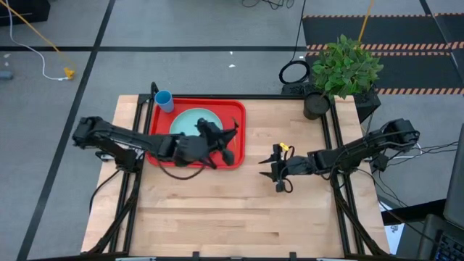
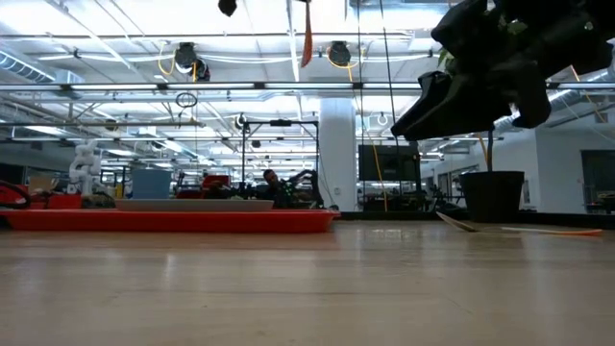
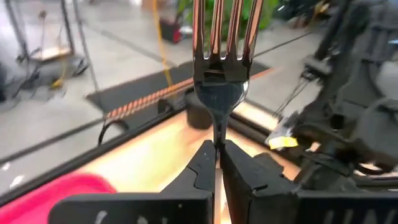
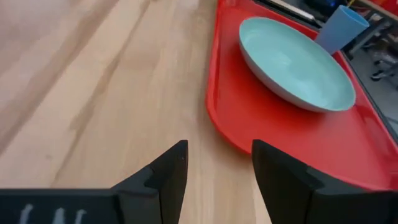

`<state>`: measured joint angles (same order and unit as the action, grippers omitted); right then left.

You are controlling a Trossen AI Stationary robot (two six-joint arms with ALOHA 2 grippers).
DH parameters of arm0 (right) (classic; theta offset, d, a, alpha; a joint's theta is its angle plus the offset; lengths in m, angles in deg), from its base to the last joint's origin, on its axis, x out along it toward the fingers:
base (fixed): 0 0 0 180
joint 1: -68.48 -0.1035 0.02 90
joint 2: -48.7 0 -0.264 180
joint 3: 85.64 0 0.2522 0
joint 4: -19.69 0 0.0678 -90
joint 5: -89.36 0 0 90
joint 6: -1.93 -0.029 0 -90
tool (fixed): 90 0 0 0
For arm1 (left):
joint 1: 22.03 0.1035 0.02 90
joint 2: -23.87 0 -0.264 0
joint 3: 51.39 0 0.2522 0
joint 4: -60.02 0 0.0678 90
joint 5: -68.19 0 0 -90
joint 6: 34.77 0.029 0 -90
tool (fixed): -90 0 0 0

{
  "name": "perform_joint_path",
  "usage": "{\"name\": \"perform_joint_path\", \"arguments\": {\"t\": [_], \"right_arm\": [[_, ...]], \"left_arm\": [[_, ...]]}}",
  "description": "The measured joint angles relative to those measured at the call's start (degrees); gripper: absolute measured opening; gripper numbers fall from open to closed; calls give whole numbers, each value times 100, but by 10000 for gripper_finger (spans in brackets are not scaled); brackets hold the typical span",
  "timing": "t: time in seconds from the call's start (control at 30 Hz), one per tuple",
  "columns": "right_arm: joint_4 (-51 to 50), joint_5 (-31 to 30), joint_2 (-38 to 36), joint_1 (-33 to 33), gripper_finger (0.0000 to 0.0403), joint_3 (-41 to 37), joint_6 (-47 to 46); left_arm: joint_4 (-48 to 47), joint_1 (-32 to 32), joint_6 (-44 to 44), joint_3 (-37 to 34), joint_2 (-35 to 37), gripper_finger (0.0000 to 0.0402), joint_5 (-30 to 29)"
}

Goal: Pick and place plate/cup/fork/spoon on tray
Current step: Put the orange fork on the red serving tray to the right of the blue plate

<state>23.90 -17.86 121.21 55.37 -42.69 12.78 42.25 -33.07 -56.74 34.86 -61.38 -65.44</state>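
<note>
The left gripper (image 3: pixel 216 163), above the tray's (image 1: pixel 235 119) 3 o'clock edge, pinches the fork (image 3: pixel 219 68) upright. The plate (image 1: pixel 190 121) sits mid-tray, the cup (image 1: pixel 164 100) at 11 o'clock. The right gripper (image 4: pixel 217 165) hangs open over bare wood at the tray's 3 o'clock.

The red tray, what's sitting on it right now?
On the flat red plastic tray sit the round mint-green plate and, at a corner, the small blue cup. The left arm covers part of the tray from above, hiding what lies beneath.
</note>
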Motion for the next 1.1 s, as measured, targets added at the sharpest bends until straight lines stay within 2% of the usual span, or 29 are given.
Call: {"name": "perform_joint_path", "arguments": {"t": [0.17, 0.33, 0.47, 0.57, 0.73, 0.83, 0.93, 1.1], "right_arm": [[-110, -76, -17, 0, 169, 0, 162], [-521, -74, -186, -2, 169, -1, 321], [-839, -67, -343, -11, 169, -3, 26], [-721, -26, -404, -13, 169, -99, -325], [-614, 231, -444, -12, 169, -178, 131], [-574, 232, -452, 5, 169, -184, 278], [-528, 234, -463, 23, 169, -186, 362], [-558, 235, -463, 26, 169, -188, 383]], "left_arm": [[-1151, 367, -978, 666, -649, 13, -62], [-1874, 809, -1879, 882, -1341, 10, 91], [-2593, 1231, -2764, 968, -1712, 13, 495], [-2825, 1523, -3138, 964, -1986, 16, 931], [-2637, 1914, -3252, 969, -2304, 11, 1614], [-2775, 2129, -3466, 967, -2422, 13, 1986], [-3322, 2318, -3738, 958, -2432, 16, 2327], [-3520, 2589, -4019, 964, -2430, 17, 2788]]}}
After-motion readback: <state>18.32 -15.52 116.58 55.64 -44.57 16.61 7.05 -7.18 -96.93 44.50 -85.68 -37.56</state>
